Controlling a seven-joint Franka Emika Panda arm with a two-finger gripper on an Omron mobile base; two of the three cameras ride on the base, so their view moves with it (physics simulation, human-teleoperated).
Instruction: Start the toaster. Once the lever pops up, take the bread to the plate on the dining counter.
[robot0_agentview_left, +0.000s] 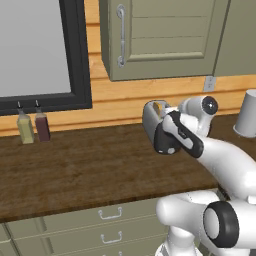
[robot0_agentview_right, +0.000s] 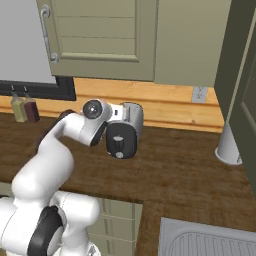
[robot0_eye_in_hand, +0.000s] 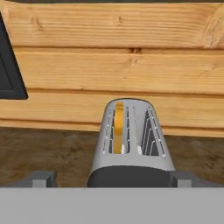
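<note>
At centre frame we see the small rounded black toaster with silver-grey slotted top (robot0_eye_in_hand: 131, 146) on the dark wood-grain worktop (robot0_agentview_left: 75, 170), the pale tan bread slice (robot0_eye_in_hand: 119, 127) upright in its left slot; our fingers (robot0_eye_in_hand: 43, 178) stand spread, flanking its near end

A small rounded toaster with black sides and a silver-grey top (robot0_agentview_left: 152, 119) stands on the dark wood-grain counter (robot0_agentview_left: 85, 170), partly behind the white arm. Two small bottles, yellowish (robot0_agentview_left: 25, 128) and dark red (robot0_agentview_left: 42, 126), stand by the wall under a black-framed window (robot0_agentview_left: 80, 60).
</note>
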